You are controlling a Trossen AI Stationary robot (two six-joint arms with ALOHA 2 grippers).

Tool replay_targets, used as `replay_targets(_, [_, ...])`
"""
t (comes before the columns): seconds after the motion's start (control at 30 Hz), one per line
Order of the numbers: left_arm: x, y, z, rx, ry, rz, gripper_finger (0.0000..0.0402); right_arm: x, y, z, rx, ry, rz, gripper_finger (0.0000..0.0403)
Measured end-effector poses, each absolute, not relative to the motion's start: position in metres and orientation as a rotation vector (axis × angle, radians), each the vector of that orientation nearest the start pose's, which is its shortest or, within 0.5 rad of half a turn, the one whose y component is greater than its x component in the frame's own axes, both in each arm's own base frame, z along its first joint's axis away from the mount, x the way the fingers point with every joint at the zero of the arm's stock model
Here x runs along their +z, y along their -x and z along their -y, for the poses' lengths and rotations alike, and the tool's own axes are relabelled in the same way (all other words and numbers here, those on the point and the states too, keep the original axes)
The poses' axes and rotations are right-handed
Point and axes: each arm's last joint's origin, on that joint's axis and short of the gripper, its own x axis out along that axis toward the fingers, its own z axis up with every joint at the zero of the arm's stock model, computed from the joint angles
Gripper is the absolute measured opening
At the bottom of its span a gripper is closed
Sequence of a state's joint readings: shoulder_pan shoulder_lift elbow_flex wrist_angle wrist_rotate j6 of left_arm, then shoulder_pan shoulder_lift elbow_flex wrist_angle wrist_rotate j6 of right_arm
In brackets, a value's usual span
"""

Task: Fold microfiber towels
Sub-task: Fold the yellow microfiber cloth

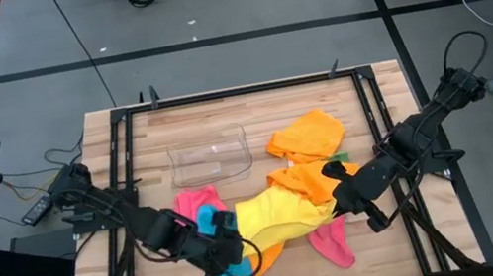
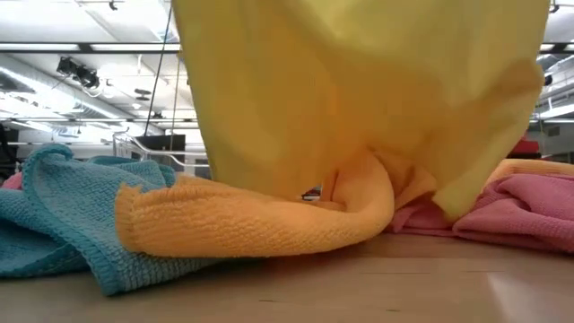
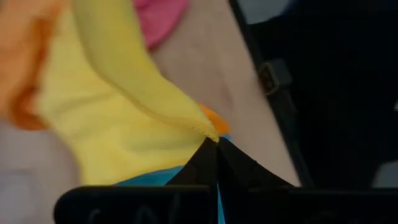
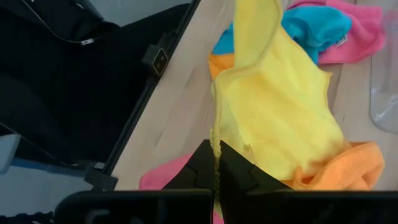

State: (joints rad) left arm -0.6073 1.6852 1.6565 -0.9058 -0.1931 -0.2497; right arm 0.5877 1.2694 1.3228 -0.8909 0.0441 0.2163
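Yellow towel (image 1: pixel 284 214) hangs stretched between 2 grippers, left gripper (image 3: pixel 217 140) and right gripper (image 4: pixel 216 144) each pinching a corner. Bare wood lies along the table's (image 1: pixel 252 112) far edge, and the cloth sags, creased, over orange (image 2: pixel 251 224), blue (image 2: pixel 63 211) and pink (image 2: pixel 529 211) towels.

Hanging yellow towel (image 2: pixel 359 81) hides most room behind

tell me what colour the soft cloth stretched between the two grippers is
Yellow: the soft microfiber towel stretched between both grippers; clearest in the high view.

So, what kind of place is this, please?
Probably a lab or workshop: a wooden table in a black frame on grey concrete floor, ceiling strip lights, and two robot arms.
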Motion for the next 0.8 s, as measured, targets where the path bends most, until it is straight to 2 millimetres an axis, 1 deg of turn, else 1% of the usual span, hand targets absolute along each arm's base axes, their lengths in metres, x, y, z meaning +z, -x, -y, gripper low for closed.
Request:
replay_targets(0.17, [0.37, -0.284, 0.202, -0.156, -0.206, -0.809, 0.0019, 0.381, -0.206, -0.135, 0.437, 0.048, -0.782, 0.0008])
replay_targets(0.43, [0.414, -0.267, 0.207, -0.059, -0.279, -0.662, 0.0007, 0.42, -0.196, -0.126, 0.415, 0.061, -0.71, 0.0008])
replay_targets(0.57, [0.439, -0.255, 0.207, 0.013, -0.303, -0.577, 0.0017, 0.441, -0.191, -0.123, 0.437, 0.068, -0.639, 0.0008])
replay_targets(0.67, [0.451, -0.245, 0.211, 0.003, -0.327, -0.533, 0.0023, 0.453, -0.188, -0.121, 0.448, 0.073, -0.595, 0.0008])
replay_targets(0.8, [0.461, -0.231, 0.222, -0.064, -0.319, -0.497, 0.0017, 0.46, -0.185, -0.119, 0.452, 0.065, -0.571, 0.0008])
